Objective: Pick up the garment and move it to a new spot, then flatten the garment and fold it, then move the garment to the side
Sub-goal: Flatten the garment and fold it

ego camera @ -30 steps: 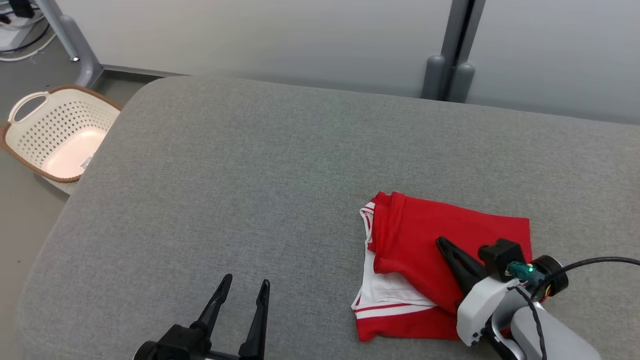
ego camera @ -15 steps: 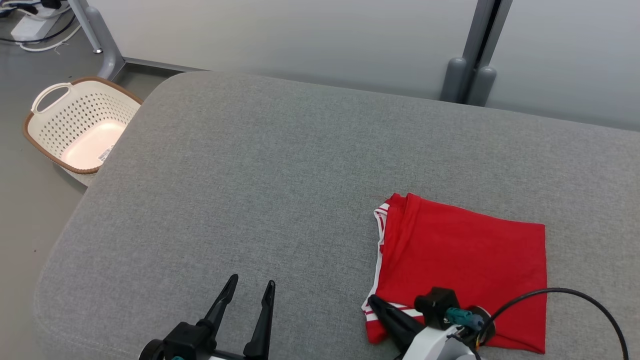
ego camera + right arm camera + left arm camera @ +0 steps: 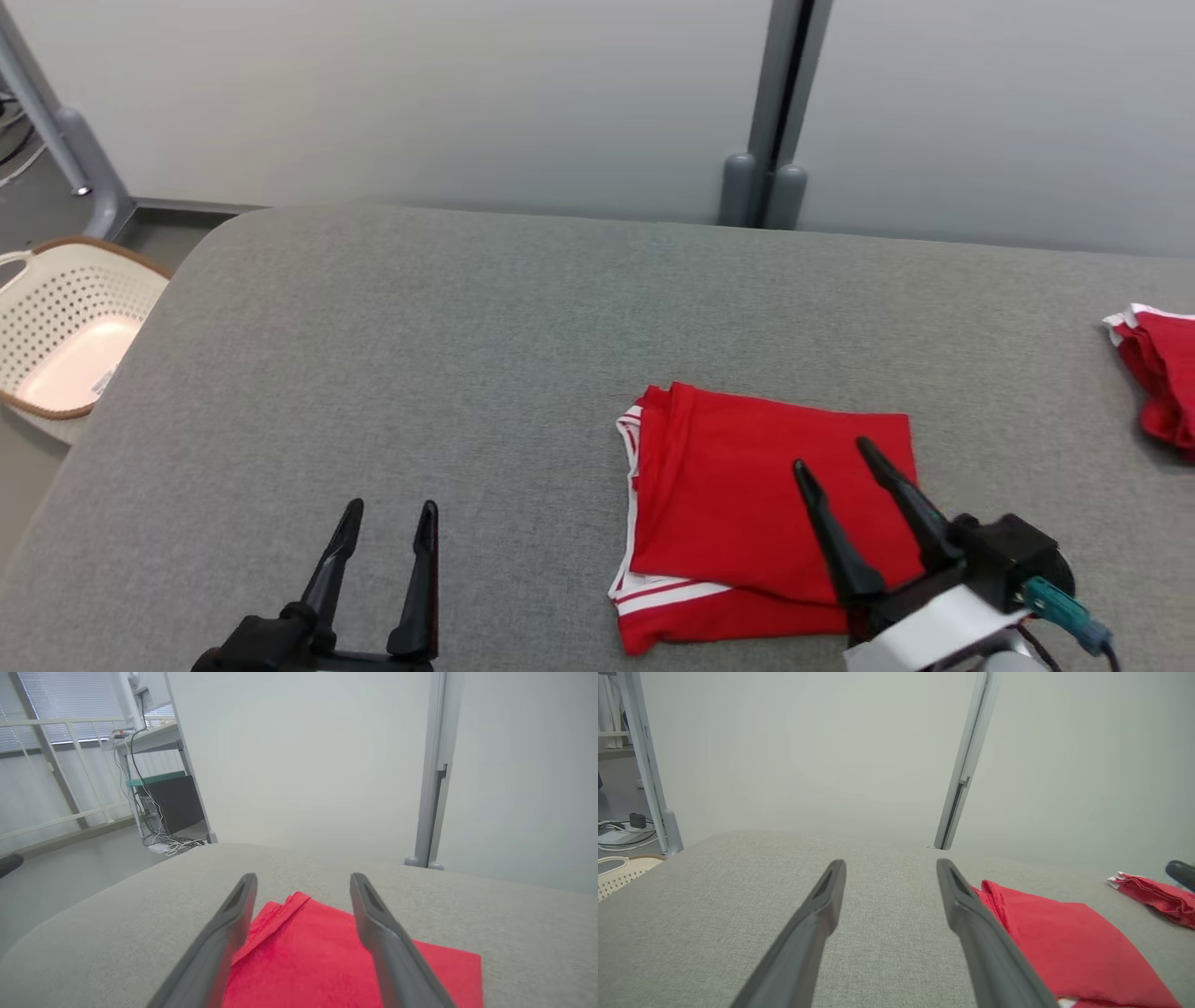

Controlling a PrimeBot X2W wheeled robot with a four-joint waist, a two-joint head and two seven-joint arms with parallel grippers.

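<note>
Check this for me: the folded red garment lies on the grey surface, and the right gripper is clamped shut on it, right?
Not quite: the right gripper is open, not clamped shut. The right wrist view shows its two fingers spread apart over the folded red garment, pinching nothing. The garment does lie on the grey surface.

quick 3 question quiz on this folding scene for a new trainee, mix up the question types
1. True or false: the right gripper is shut on the folded red garment.
2. Where is the white basket? A on the garment; B on the floor left of the grey table; C hanging from the right gripper.
3. Fill in: the garment's stripes are ____.
Key: 1 false, it is open over the garment; 2 B; 3 white.
</note>
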